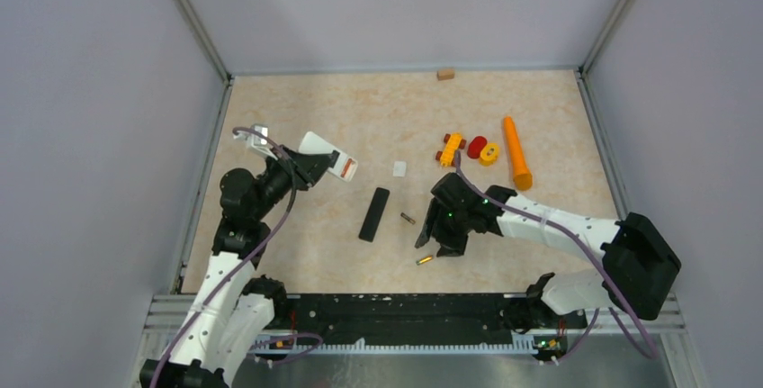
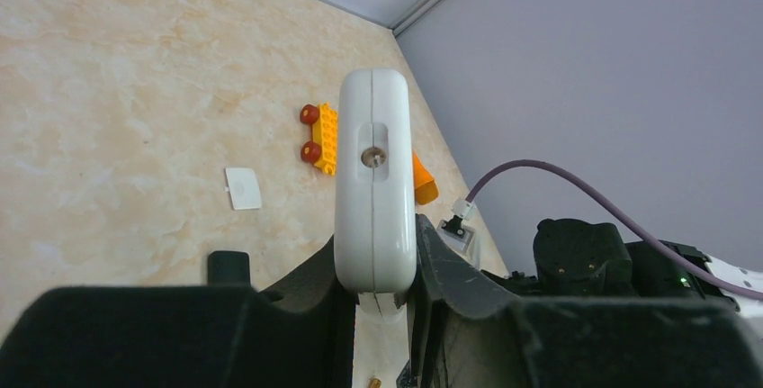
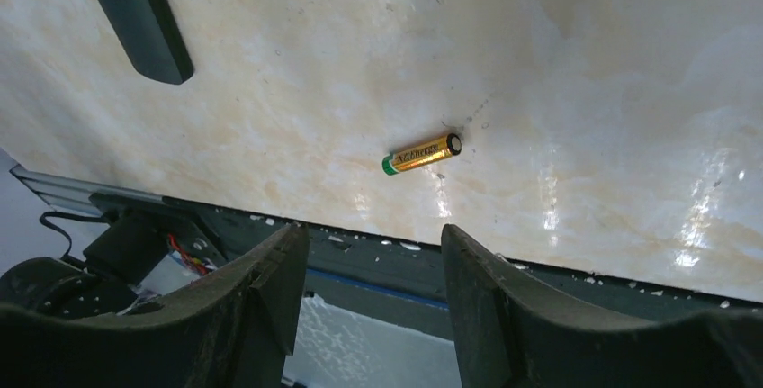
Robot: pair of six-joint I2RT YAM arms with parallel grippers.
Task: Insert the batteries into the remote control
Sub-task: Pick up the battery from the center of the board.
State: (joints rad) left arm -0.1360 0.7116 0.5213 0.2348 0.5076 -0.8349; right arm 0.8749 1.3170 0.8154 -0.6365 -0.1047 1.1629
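- Gold battery (image 3: 421,153) lies on the surface (image 1: 324,262), right of the black bar (image 1: 374,214) and nearer me.
- My right tool (image 3: 371,246) hovers just beside it, jaws apart, holding nothing.
- Second battery (image 1: 408,219) lies just right of the bar.
- My left tool (image 2: 375,266), left of the bar and farther off, clamps the white remote control (image 2: 373,163).

remote (image 1: 326,158): left side, up off the table (image 1: 360,109), clamped in left gripper (image 1: 311,168)
slim bar (image 1: 374,214): flat at centre, right of the remote
small plate (image 1: 400,168): behind the bar's far end, a bit right
far battery (image 1: 408,219): just right of the bar, between it and right gripper (image 1: 437,246)
near battery (image 1: 424,260): by the near edge, just off the right gripper's fingertips, not touching
wheeled block (image 1: 450,148), disc (image 1: 477,147), ring (image 1: 489,153): row at right rear, left to right
cone (image 1: 516,152): just right of the ring
small block (image 1: 445,74): at the far edge
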